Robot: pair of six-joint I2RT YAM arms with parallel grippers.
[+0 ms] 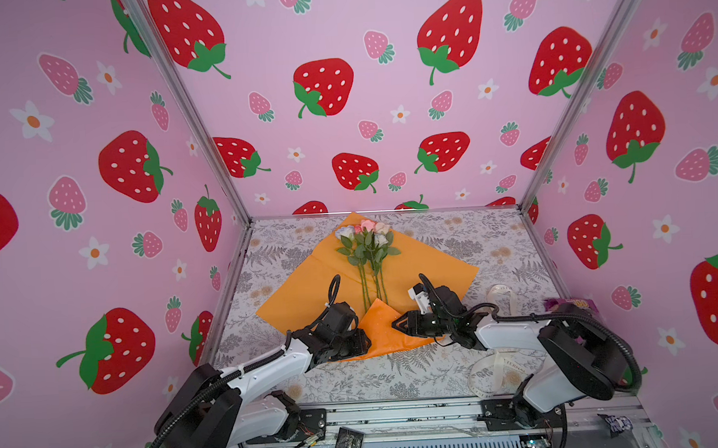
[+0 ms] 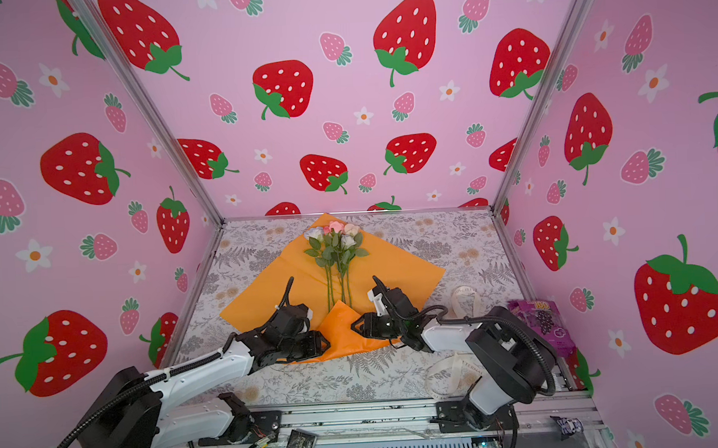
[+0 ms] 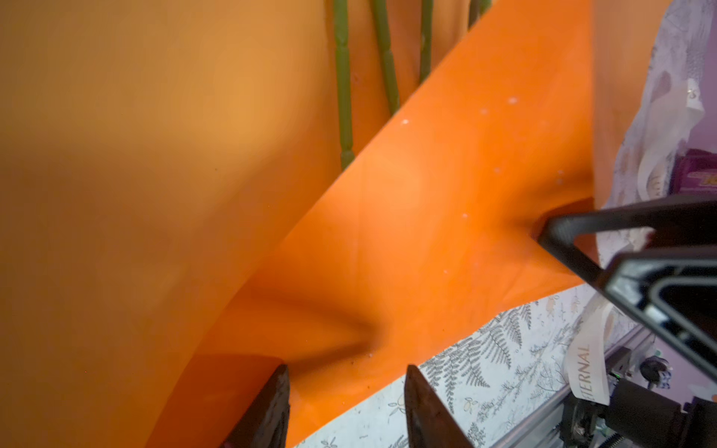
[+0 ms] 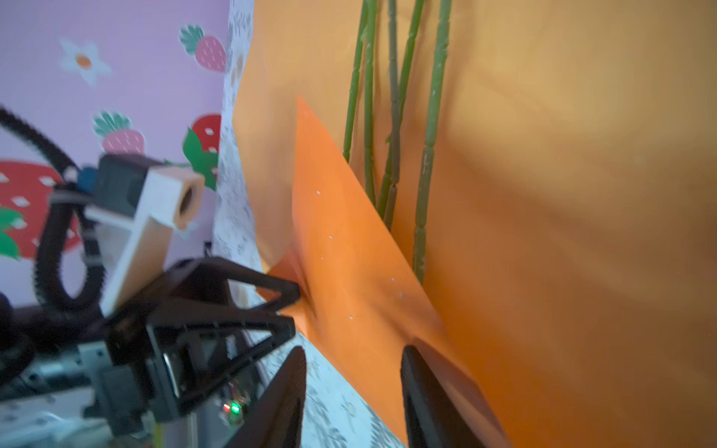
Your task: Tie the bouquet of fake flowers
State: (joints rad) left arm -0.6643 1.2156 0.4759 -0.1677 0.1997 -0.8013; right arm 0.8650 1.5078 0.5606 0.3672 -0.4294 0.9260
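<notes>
The bouquet of fake flowers (image 1: 366, 241) (image 2: 335, 242) lies flat on an orange paper sheet (image 1: 434, 271) (image 2: 401, 269), heads toward the back wall. The sheet's near corner (image 1: 380, 319) (image 2: 341, 321) is folded up over the ends of the green stems (image 3: 343, 97) (image 4: 426, 174). My left gripper (image 1: 366, 342) (image 3: 347, 368) sits at the left end of that fold, jaws apart, with the paper's edge between them. My right gripper (image 1: 396, 325) (image 4: 354, 351) faces it at the right end. Its jaws are also apart across the paper's edge. The paper puckers at both sets of tips.
A cream printed ribbon (image 1: 495, 373) lies coiled near the front right, under the right arm. A second ribbon loop (image 1: 500, 296) lies farther back. A purple packet (image 2: 540, 321) sits at the right wall. Pink walls close three sides, and a metal rail (image 1: 399, 414) runs along the front.
</notes>
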